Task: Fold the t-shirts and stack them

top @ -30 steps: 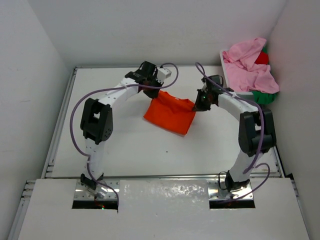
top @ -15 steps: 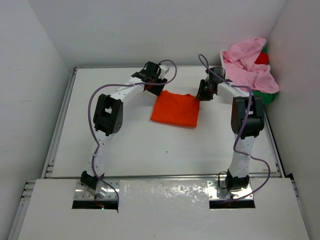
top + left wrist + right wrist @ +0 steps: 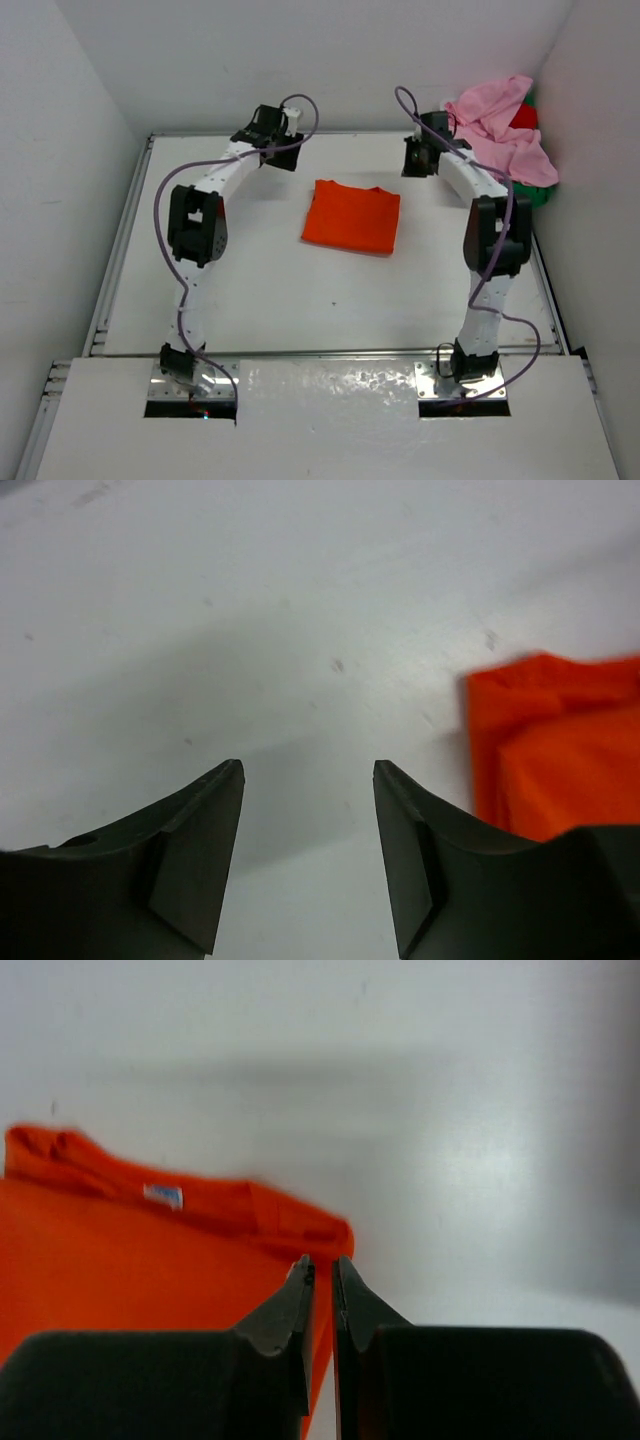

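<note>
T-shirts: 1 orange (image 3: 351, 216) flat, 3 heaped (image 3: 497, 135); L fingers (image 3: 190, 865) apart, R fingers (image 3: 280, 1332) together.

Four t-shirts: orange (image 3: 350, 216), pink (image 3: 500, 130), red (image 3: 523, 117), green (image 3: 528, 193); one basket (image 3: 444, 105); two pincers (image 3: 308, 770) (image 3: 322, 1260).

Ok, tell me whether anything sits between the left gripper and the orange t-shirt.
Nothing visible does. In the left wrist view the left gripper is open over the table, and the orange t-shirt lies toward the right of that view with only bare tabletop between them. The top view agrees.
</note>
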